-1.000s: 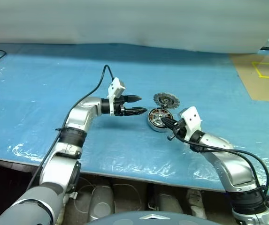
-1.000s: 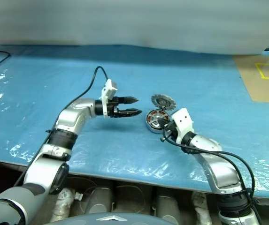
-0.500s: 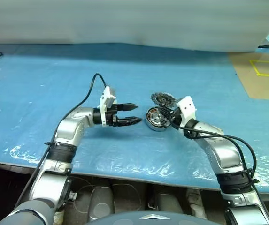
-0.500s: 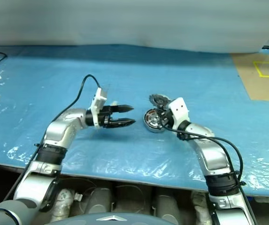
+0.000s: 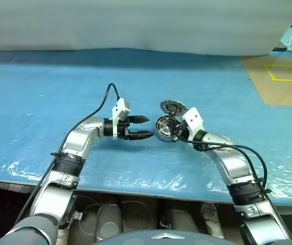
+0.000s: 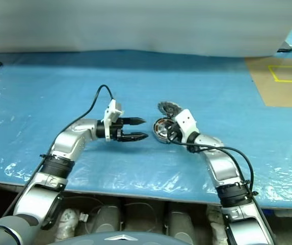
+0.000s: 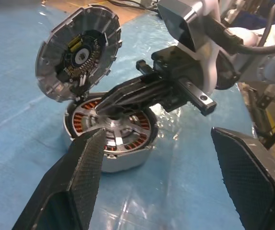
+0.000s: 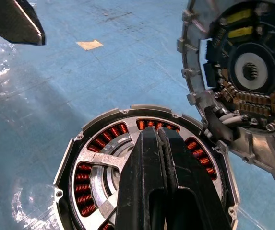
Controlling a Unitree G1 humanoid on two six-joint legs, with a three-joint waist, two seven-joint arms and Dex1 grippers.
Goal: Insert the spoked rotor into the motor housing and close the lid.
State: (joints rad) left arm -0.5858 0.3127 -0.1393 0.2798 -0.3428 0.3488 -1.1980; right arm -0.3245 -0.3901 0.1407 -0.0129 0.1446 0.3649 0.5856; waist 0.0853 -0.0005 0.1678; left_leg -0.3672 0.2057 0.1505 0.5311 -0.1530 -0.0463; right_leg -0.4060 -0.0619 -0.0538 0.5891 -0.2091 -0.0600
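Since the spoked rotor [image 8: 103, 167] already sits down inside the motor housing [image 7: 111, 143], with copper windings showing between its spokes, the insertion looks all but done and the lid [image 7: 77, 52] is the piece left to deal with. The right claw [image 8: 159, 139] has its two fingers pressed together with nothing between them, and its tip rests over the rotor's hub, pointing across the housing. Just beyond and to one side of that tip, the lid stands tilted up on edge against the housing's far rim, its inner face with the dark centre turned toward the claw. The left claw [image 5: 144, 127] hovers wide apart and empty on the other side of the housing, near it but not touching. On the blue worktop [image 5: 44, 102] the right claw is plainly nearer, so tipping the lid down would likely fall to it.
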